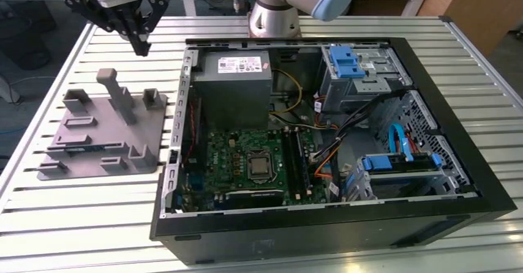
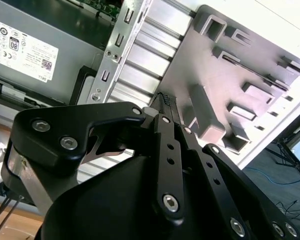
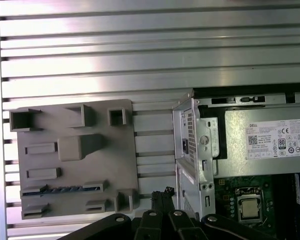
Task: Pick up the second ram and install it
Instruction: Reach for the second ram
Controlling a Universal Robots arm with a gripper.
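Note:
The second ram [image 3: 65, 189] is a thin dark stick with a bluish tint, lying on edge in a slot of the grey tray [image 3: 115, 150]. In the exterior view the second ram [image 1: 88, 148] sits near the tray's front. My gripper [image 1: 143, 46] hangs high above the table behind the grey tray [image 1: 147, 132], close to the case's back left corner. Its fingers point down, pressed together, with nothing between them. In both wrist views the gripper [image 3: 162, 193] [image 2: 165, 98] is well clear of the stick.
The open computer case [image 1: 457, 163] lies at the exterior view's right, with the power supply [image 1: 233, 71], the motherboard [image 1: 245, 163] and blue drive latches [image 1: 347, 62] inside. The arm's base [image 1: 274, 16] stands behind the case. Upright posts [image 1: 114, 92] rise from the tray.

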